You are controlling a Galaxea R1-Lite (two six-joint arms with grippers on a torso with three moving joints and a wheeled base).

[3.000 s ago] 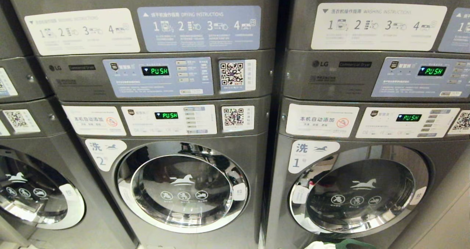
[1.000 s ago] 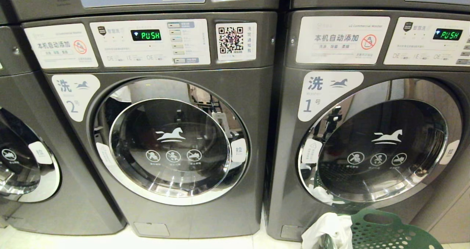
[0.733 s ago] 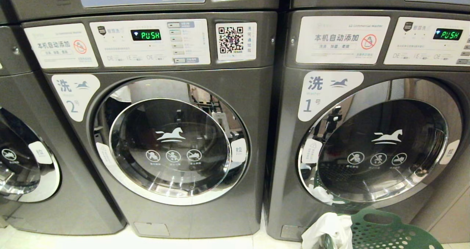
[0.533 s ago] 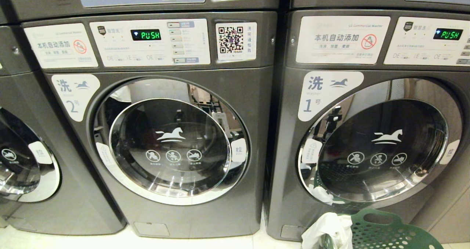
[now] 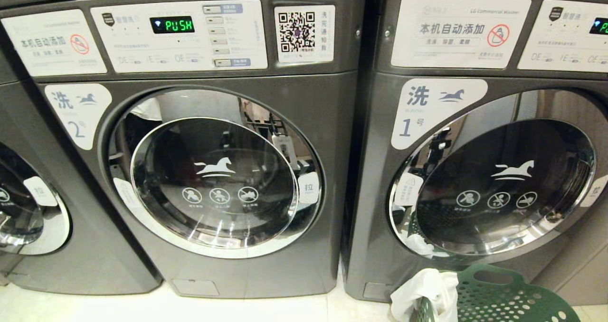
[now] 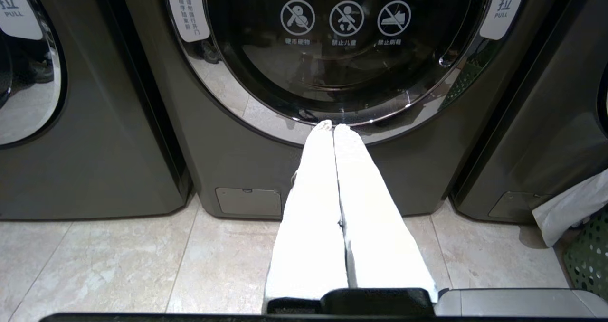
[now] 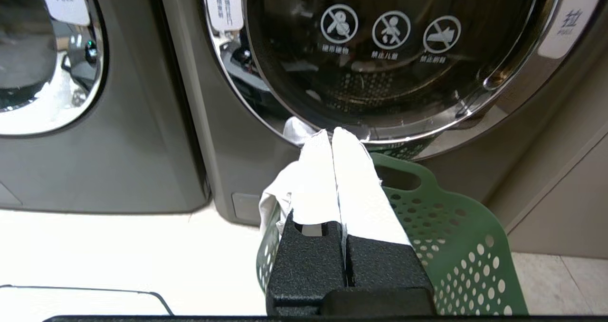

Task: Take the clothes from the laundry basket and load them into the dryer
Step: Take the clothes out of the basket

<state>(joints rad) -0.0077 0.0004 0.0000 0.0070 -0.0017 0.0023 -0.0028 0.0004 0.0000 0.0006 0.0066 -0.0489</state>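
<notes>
Left gripper (image 6: 333, 126) clenched, empty, fingers together, pointing at the closed door (image 6: 342, 42) of the middle machine (image 6: 237, 170), floor (image 6: 118, 260) below it. Right gripper (image 7: 332, 133) clenched, empty, hanging over the green laundry basket (image 7: 456, 236); white cloth (image 7: 278, 194) draped on the basket rim just beside its fingers. Basket sits against the machine (image 5: 375, 208) marked 1, whose door (image 7: 389, 51) ahead of the gripper is closed

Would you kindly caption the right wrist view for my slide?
Shut right gripper above the green basket with white cloth, facing a closed machine door.
</notes>
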